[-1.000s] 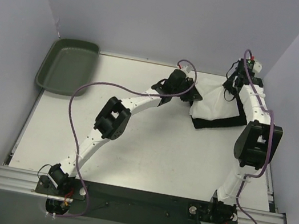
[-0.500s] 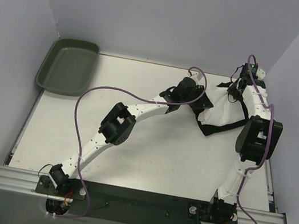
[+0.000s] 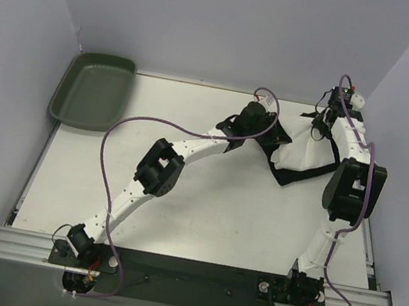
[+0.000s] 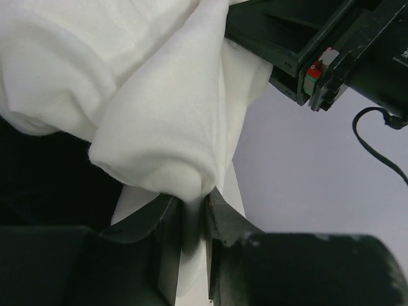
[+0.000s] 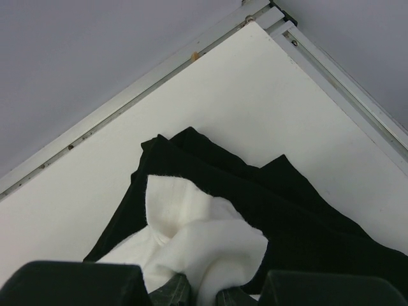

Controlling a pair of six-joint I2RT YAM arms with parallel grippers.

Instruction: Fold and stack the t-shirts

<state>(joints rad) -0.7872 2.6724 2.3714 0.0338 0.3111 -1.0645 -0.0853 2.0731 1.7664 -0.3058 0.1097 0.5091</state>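
Note:
The white t-shirt (image 3: 300,148) lies bunched at the back right of the table, on top of the black t-shirt (image 3: 301,176), whose edge shows along its near side. My left gripper (image 3: 274,140) is shut on a fold of the white t-shirt (image 4: 159,115) at its left side. My right gripper (image 3: 317,133) is shut on another fold of the white t-shirt (image 5: 210,245) at its back right. The black t-shirt (image 5: 268,191) spreads flat under it in the right wrist view.
A dark green tray (image 3: 93,90) sits at the back left corner. The table's back rail (image 5: 127,99) and right rail (image 5: 344,86) run close behind the shirts. Purple walls stand close on all sides.
Both grippers moved right and slightly to the front with the white t-shirt a second ago, bunching it up. In the last half second they have barely moved.

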